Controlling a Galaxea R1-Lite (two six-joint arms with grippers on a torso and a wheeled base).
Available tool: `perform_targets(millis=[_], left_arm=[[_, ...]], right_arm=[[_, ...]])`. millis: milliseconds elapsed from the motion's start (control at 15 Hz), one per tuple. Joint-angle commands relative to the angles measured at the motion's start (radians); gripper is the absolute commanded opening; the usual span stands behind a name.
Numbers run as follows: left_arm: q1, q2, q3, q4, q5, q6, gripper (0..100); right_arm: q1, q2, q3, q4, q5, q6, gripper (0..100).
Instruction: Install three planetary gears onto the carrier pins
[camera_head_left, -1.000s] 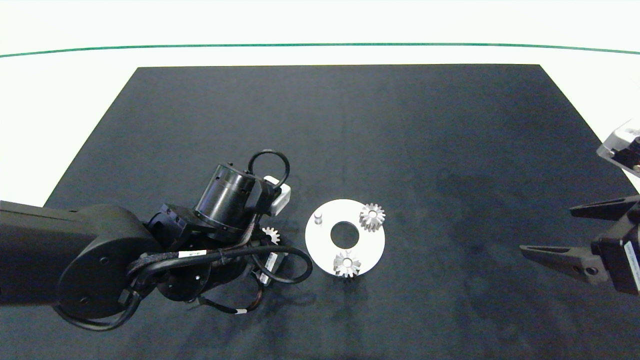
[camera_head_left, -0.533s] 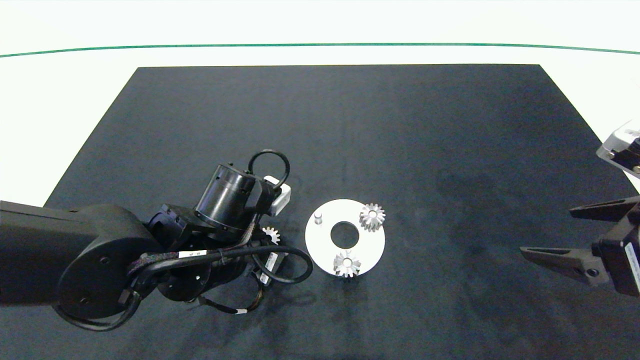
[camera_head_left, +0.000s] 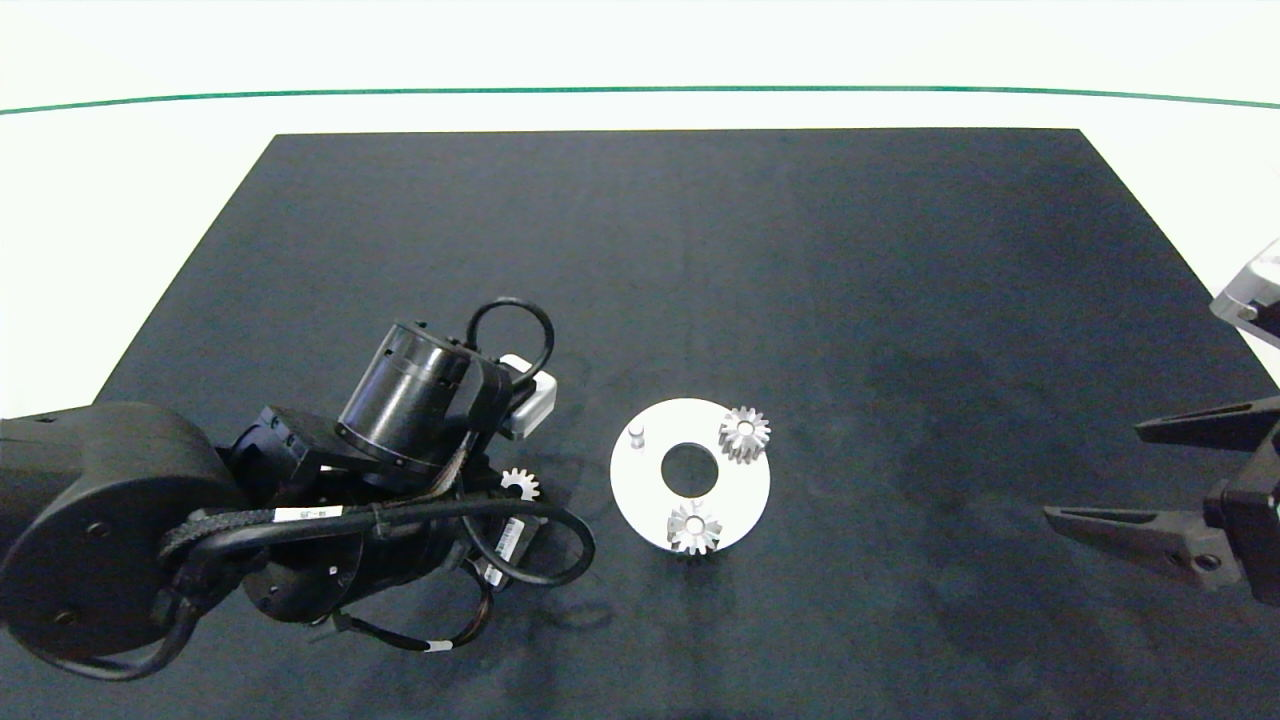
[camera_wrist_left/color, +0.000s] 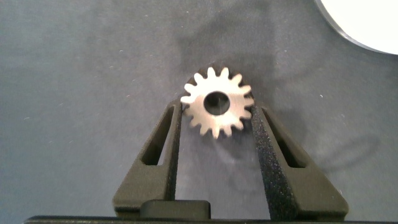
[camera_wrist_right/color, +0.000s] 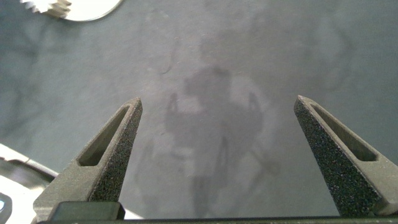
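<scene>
Already two gears sit on pins; left gripper clamps a third gear, right gripper spread.

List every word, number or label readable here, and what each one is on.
None can be read.
White tags on the left arm's cables: printed, too small to read.
Gears, disc and mat: no markings show.
</scene>
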Motion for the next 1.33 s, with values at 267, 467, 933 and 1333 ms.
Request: perform_targets(millis=[267,467,933,1333], left_arm=[[0.0,-0.042,-0.037,0.044,0.003,-0.002,0],[-0.002,-0.05,-0.046,0.049,0.005,-0.002,0],[0.003,-0.087,-0.055,0.066,0.005,-0.002,100],[0.0,-0.067,-0.011,0.057,0.003,-0.071,100]], right_arm=[[0.011,-0.032,-0.005,0.011,0.011,-0.001,100],[0.011,-0.03,-0.006,0.011,0.011,-0.001,100],[0.013,-0.016,-0.002,0.011,0.011,-0.001,100],[0.011,-0.012,-0.002,0.01,0.009,-0.002,100]])
